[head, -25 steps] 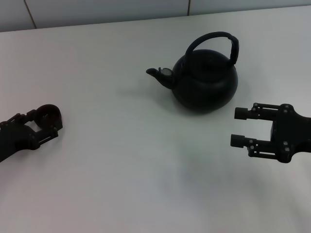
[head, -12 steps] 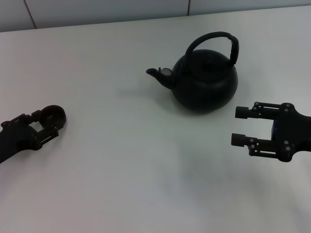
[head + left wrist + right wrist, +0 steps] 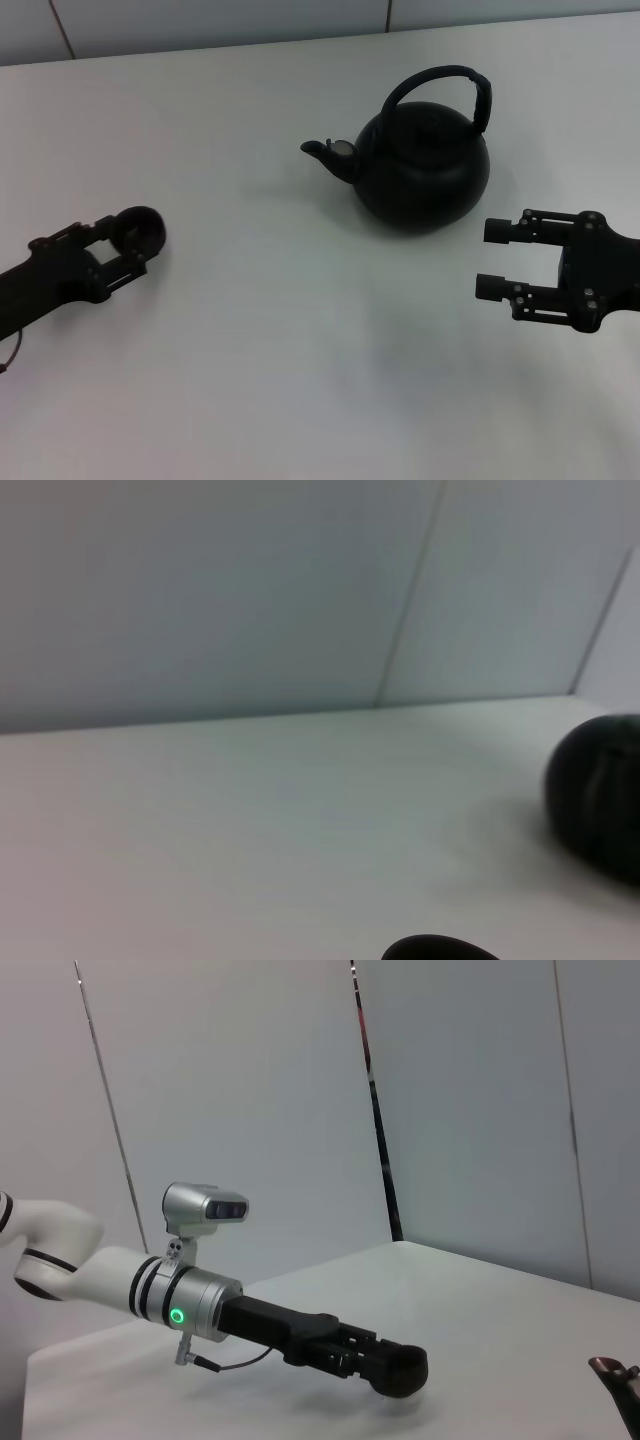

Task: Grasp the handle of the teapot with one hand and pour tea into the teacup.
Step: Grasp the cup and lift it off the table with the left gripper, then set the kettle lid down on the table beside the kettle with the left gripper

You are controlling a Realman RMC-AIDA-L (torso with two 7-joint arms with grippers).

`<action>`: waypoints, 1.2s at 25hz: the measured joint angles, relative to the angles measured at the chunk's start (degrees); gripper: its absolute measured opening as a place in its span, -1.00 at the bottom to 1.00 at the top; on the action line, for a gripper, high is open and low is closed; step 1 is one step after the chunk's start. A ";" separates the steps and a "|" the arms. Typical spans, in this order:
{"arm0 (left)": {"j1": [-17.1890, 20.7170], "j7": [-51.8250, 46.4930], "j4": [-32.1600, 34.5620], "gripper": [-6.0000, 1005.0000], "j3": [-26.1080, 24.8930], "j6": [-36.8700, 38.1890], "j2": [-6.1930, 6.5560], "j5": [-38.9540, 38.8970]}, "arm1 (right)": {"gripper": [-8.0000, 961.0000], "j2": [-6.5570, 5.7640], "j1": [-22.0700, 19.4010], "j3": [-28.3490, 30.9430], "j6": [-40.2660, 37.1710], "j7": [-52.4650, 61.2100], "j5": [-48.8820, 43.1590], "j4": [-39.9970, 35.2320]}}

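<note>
The black teapot [image 3: 425, 170] stands at the back right of the white table [image 3: 300, 350], with its spout [image 3: 326, 150] pointing toward my left. Its arched handle [image 3: 440, 74] rises over its top. My left gripper [image 3: 130, 243] is shut on the small dark teacup [image 3: 143, 228] at the left, well apart from the teapot. The right wrist view shows that arm holding the cup [image 3: 400, 1370] low over the table. My right gripper [image 3: 490, 260] is open and empty in front of the teapot's right side, fingers pointing left. The left wrist view shows the cup's rim [image 3: 440, 948] and the teapot's side [image 3: 600, 795].
The tabletop ends at a pale tiled wall [image 3: 200, 20] at the back. No other objects show on it.
My left gripper has moved to the right and slightly forward with the teacup, toward the teapot. The right gripper and the teapot have stayed in place.
</note>
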 joint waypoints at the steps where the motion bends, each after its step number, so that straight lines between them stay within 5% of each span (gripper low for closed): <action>1: -0.38 -0.01 -0.34 0.38 0.00 0.95 -0.02 -0.04 | 0.38 0.00 0.00 -0.01 0.00 0.00 0.00 0.00; 30: -7.67 4.47 -12.35 0.44 1.64 2.38 -0.37 0.26 | 0.38 0.07 0.00 -0.29 -0.04 -0.25 0.00 0.34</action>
